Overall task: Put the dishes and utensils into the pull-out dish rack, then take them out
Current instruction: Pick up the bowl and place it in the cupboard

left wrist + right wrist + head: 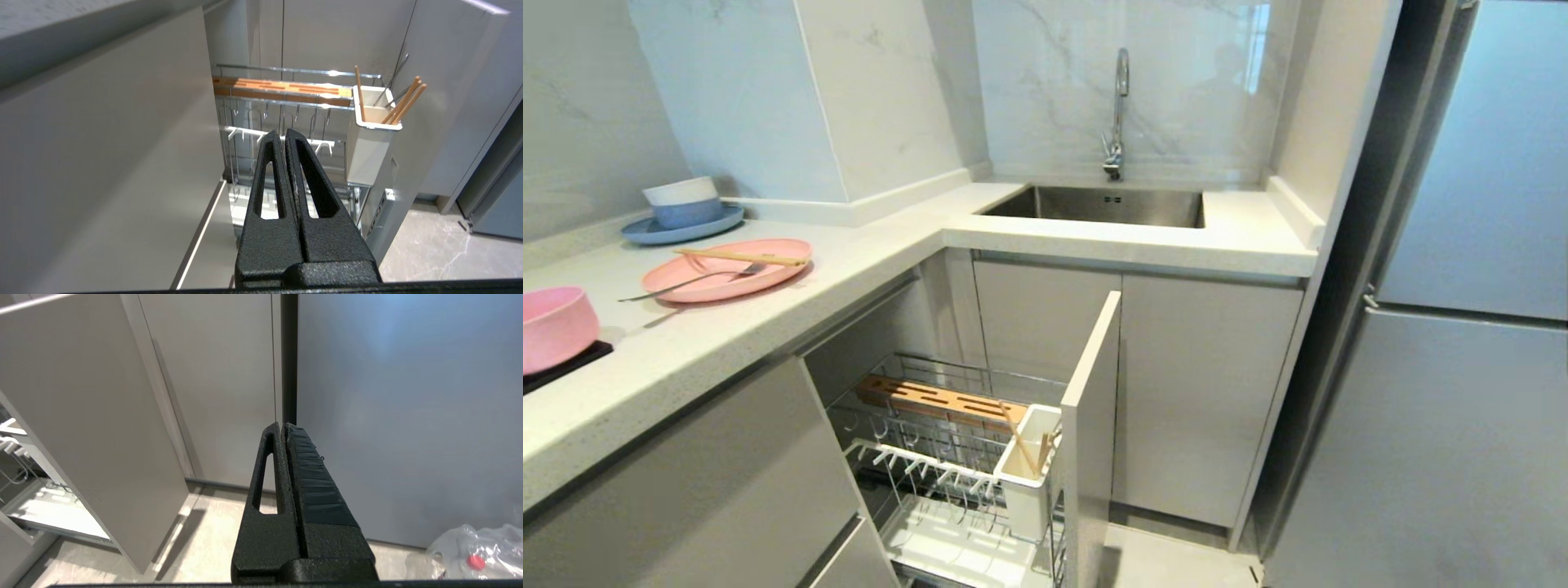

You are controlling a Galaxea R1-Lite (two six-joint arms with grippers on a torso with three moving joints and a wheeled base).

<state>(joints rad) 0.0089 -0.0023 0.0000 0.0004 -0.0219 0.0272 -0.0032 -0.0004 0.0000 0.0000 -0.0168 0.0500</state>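
Pink bowl (554, 325) at the near left edge of the countertop (866, 245), partly on a dark pad; just beyond it the pink oval plate (727, 269), flat, with the chopsticks (742, 257) lying across its top and the fork (686, 283) across it too, both long axes running roughly left-right along the counter, fork handle poking off the plate's left rim; blue plate with blue-and-white bowl (684, 214) further back by the wall, dishes too; pull-out dish rack (947, 457) stands drawn out below the counter's front edge, centre, wire slots bare, wooden strip (935, 400) along its back, white caddy (1027, 474) at its right end already holding some wooden sticks; sink (1098, 204) at the back right; left gripper (284, 132) fingers pressed together, empty, low, pointing into the rack; right gripper (282, 425) also closed and empty, facing the cabinet fronts to the rack's right; neither arm in head view; dishes lie up and left of both, so left arm looks nearer for the first pick.
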